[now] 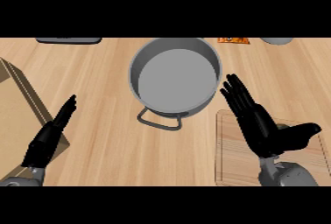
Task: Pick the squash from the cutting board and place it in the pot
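**Hovering hand hides squash on cutting board**

Stretching flat over the cutting board (233, 168) at the counter's (110, 131) lower right corner, the robot's right hand (255, 124) shows straight, spread fingers (238, 94) pointing toward the far edge, with the thumb (301, 131) splayed out to the right. Nothing is curled in the palm. Only a small dark green sliver of the squash (282, 127) peeks out on the board in the notch between thumb and palm, just right of the palm and well behind the fingertips; whether the hand touches it cannot be told, and the rest of the vegetable is hidden underneath.

A grey pot (174, 46) sits open at the middle of the counter near the far edge, its loop handle (158, 120) facing the near edge. Its rim lies just left of the right hand's fingertips.

At the lower left, the left hand (48, 140) rests edge-on with fingers straight and together, holding nothing, beside the corner of a tan box (16, 118) that runs off the counter's left edge.

Along the far edge lie 3 partly cropped items: a grey flat object (68, 40) at left, an orange packet (233, 40) and a pale round object (278, 40) at right.
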